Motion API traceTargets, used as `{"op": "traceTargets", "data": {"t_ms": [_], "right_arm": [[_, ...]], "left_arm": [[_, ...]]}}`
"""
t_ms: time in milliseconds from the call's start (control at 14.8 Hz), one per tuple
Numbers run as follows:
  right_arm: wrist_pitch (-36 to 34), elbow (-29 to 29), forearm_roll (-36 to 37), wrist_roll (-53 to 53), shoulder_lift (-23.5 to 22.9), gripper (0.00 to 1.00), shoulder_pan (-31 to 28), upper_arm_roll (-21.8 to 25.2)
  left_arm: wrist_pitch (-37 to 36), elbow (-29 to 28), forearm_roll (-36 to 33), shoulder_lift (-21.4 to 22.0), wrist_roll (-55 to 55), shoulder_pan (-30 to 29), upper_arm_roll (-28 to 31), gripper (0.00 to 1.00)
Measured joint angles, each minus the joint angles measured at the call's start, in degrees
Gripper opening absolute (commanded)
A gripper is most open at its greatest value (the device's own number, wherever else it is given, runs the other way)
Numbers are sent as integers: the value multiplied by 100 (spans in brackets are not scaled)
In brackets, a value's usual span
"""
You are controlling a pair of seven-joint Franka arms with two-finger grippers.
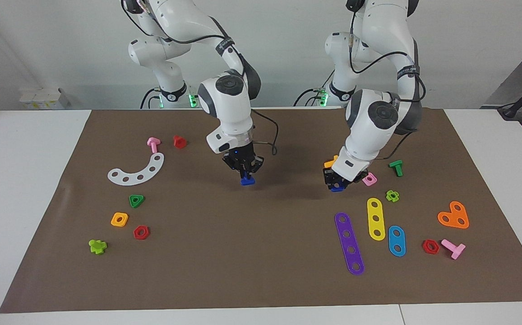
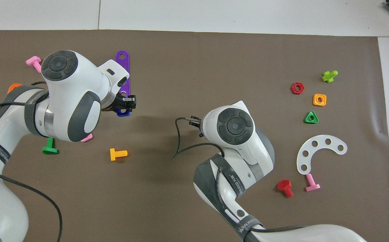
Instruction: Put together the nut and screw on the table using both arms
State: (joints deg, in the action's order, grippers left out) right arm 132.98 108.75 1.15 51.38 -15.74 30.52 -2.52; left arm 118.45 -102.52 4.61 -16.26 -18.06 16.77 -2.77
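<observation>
Clock = facing view, 12 o'clock toward the robots.

R arm: you've got the right tool (image 1: 246,174) pointing straight down over the brown mat (image 1: 261,271), approx 11 o'clock of the mat's centre. Its fingertips are closed on the screw (image 1: 247,181). The dark blue piece hangs below the tips, and its shadow falls on the mat just under it. In the overhead view this tool is hidden under its own wrist.

L arm: the left tool (image 1: 336,183) sits at 3 o'clock of the right tool, well apart from it and low over the mat. It's clamped on the nut (image 1: 336,188), a dark blue piece w/ rounded corners that pokes out under the tips. Can't tell if the nut touches the mat.

Around the left tool:
- pink square nut (image 1: 369,179) just beside it at 3 o'clock
- orange bolt (image 1: 330,161) at 12 o'clock, mostly hidden by the wrist
- purple strip (image 1: 349,243) near at 6 o'clock
- green bolt (image 1: 396,167) at 2 o'clock, past the pink nut

The white bench (image 1: 26,189) shows bare around the mat's edges.
</observation>
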Motion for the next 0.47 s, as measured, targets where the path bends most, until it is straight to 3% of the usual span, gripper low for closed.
{"op": "traceTargets", "data": {"t_ms": [271, 339, 474], "right_arm": [[48, -3, 114, 37, -246, 0, 153, 2], [57, -5, 139, 42, -295, 6, 178, 2], [58, -6, 215, 52, -367, 36, 225, 3]], "left_arm": [[0, 107, 109, -65, -214, 145, -3, 0], [0, 114, 111, -72, -231, 156, -3, 0], [0, 126, 115, -82, -239, 165, -3, 0]]}}
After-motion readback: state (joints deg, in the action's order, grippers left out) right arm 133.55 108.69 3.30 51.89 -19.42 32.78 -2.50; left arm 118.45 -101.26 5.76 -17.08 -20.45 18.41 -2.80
